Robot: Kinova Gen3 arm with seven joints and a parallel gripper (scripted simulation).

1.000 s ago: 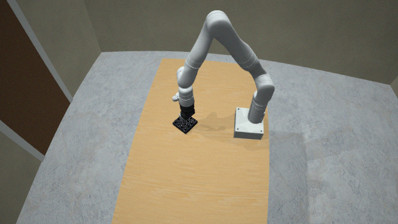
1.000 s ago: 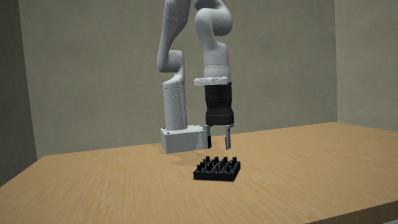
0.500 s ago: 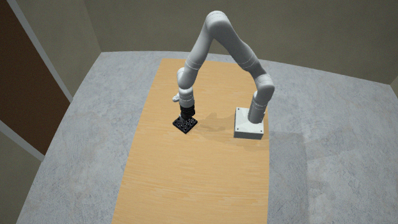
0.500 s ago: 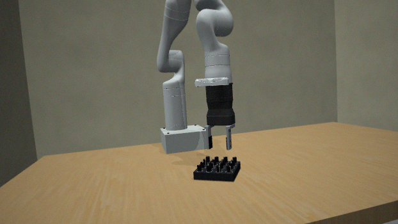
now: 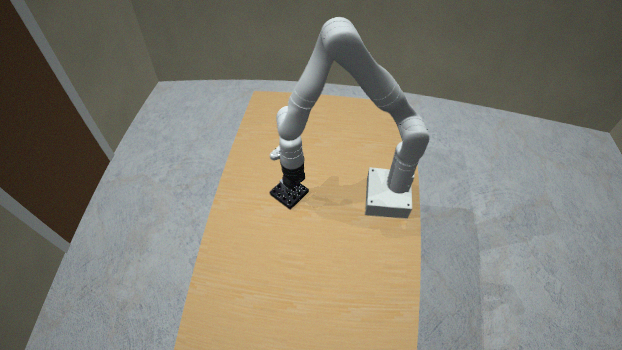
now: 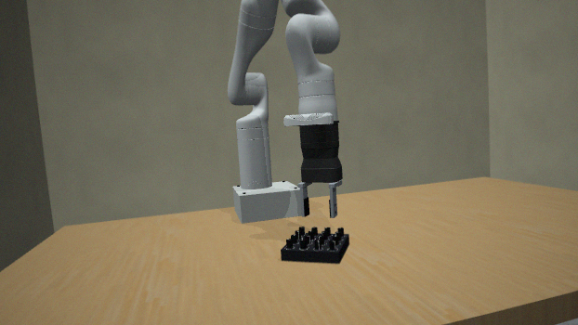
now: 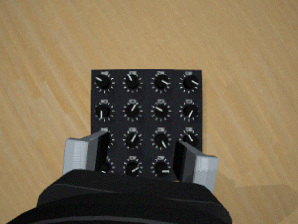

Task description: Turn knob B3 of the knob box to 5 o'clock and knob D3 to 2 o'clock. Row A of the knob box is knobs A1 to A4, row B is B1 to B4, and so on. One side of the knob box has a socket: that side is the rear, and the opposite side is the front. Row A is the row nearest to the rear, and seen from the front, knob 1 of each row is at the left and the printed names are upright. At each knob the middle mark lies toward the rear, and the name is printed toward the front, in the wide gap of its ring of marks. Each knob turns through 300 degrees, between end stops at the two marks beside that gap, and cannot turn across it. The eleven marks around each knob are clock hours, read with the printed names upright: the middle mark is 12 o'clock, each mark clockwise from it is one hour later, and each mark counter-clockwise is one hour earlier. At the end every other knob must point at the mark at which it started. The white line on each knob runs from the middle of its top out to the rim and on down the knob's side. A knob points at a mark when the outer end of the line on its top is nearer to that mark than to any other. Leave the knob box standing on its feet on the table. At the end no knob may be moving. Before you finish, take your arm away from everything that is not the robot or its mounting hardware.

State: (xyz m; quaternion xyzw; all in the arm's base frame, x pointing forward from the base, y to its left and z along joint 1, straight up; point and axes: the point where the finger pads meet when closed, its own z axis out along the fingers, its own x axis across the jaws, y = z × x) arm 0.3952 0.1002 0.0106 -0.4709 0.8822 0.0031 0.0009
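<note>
- You have the knob box point(image 5: 289, 204) point(image 6: 310, 255) point(image 7: 147, 97) flat on the table point(image 5: 300, 280) point(image 6: 186, 279) point(image 7: 45, 45), in the middle of the wrist view and low, right of centre, in the exterior view.
- Its names sit above their knobs in the wrist view, so the front most likely faces the top of that frame; the socket doesn't show.
- By that reading, knob B3 point(image 7: 132, 140) is second from the left in the third row down. Its line points to the upper right, about 7 o'clock, so you'd need a long clockwise turn through 12 to reach 5; the gap blocks the short way.
- Knob D3 point(image 7: 132, 82) is second from the left in the top row. Its line points to the upper left, near 5 o'clock, so a counter-clockwise turn should bring it to 2.
- Your gripper point(image 5: 291, 185) point(image 6: 319, 216) point(image 7: 141, 151) is released, fingers wide apart with nothing between them, hanging above the box. That height keeps the tips off the closely packed neighbours while you line up.
- You'd want to narrow the fingers before lowering, as this spread could knock other knobs.
- The arm point(image 5: 305, 85) point(image 6: 316, 88) arches to its base point(image 5: 375, 205) point(image 6: 260, 209), right of the box in the top view, leaving the wrist pointing down.

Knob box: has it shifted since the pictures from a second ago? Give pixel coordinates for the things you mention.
No. In both the top and exterior views, the knob box point(image 5: 280, 200) point(image 6: 310, 255) point(image 7: 118, 125) sits in the same place relative to the arm's white base point(image 5: 376, 197) point(image 6: 265, 207).
</note>
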